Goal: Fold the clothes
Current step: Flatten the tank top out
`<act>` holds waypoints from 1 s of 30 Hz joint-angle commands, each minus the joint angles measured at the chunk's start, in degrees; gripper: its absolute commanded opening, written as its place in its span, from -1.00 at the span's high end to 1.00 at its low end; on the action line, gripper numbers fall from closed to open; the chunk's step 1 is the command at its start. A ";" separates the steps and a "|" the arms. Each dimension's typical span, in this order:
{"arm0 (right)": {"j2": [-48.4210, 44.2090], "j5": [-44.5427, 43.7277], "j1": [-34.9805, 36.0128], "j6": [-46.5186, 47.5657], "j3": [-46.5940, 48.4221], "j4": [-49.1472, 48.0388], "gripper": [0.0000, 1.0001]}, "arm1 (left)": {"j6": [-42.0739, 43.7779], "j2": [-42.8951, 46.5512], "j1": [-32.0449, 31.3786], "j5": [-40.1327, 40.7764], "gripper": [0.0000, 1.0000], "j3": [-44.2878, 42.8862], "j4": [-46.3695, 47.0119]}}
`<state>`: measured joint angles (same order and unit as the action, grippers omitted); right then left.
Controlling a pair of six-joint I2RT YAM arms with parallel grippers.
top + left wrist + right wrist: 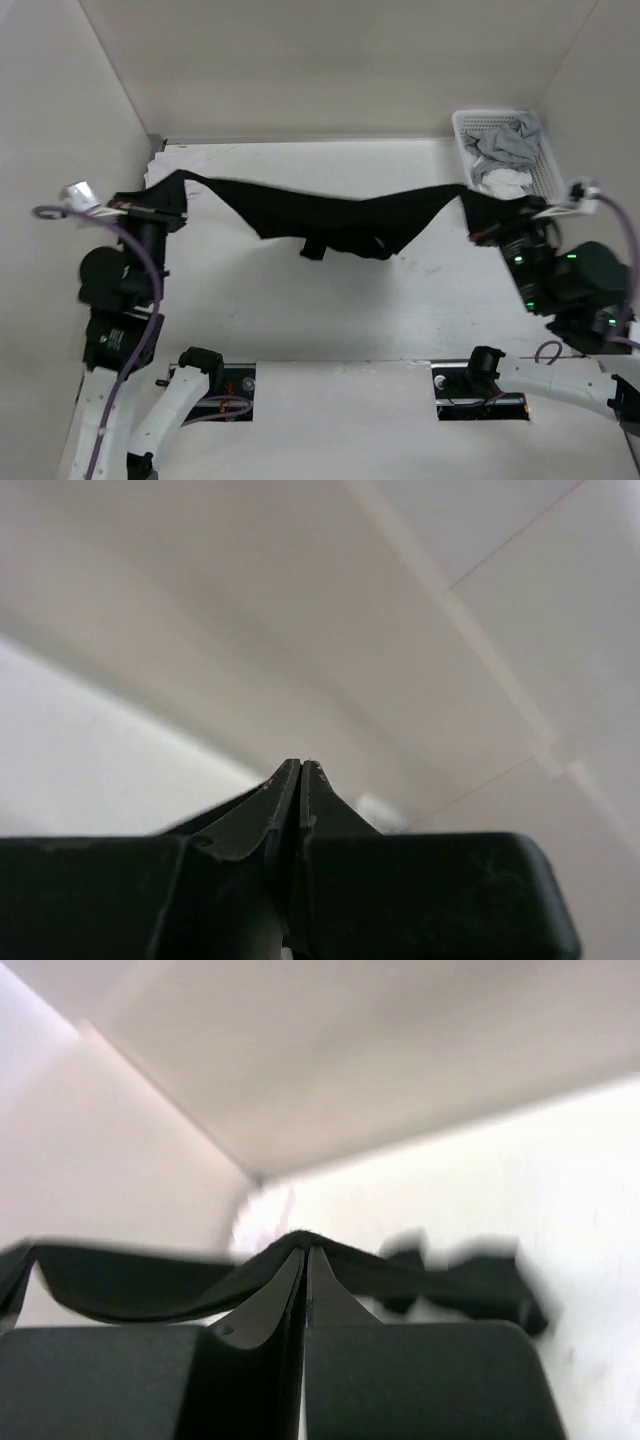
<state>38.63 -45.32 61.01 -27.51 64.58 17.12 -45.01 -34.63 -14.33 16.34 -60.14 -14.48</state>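
Observation:
The clothes (340, 215), a plain black T-shirt, hang stretched in a sagging band above the white table (330, 310), between my two grippers. My left gripper (178, 200) is at the shirt's left end, jaws shut on the fabric. In the left wrist view the left gripper (300, 765) shows pressed-together tips and only a dark sliver of cloth beside them. My right gripper (475, 215) holds the right end. The right wrist view shows the right gripper (305, 1245) shut, with the black cloth (130, 1280) draped over its tips and trailing to both sides.
A white basket (552, 160) with grey and white garments (505, 150) stands at the back right, just behind the right gripper. A white cloth edge (157, 162) lies at the back left corner. Walls close in on the left, back and right.

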 commanded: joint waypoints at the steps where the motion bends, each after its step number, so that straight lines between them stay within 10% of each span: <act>1: 2.93 -7.67 2.30 18.50 12.46 -4.01 1.00 | 1.68 0.45 -0.39 2.29 0.98 -9.70 2.52; 12: 21.99 -4.35 3.75 46.14 43.35 -18.18 1.00 | 4.14 -11.84 2.15 3.09 0.97 -24.24 10.86; 22: 38.77 31.40 -35.89 14.61 42.10 -6.59 1.00 | 3.18 -36.01 2.68 2.74 0.98 -23.08 17.64; 30: 55.14 37.85 -43.39 11.16 67.14 1.50 1.00 | 4.93 -49.29 5.05 0.10 0.98 -45.83 12.82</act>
<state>95.88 -12.73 18.04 -12.84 120.33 18.57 -41.67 -87.26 -10.74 17.17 -94.85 -5.96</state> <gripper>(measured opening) 0.008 0.021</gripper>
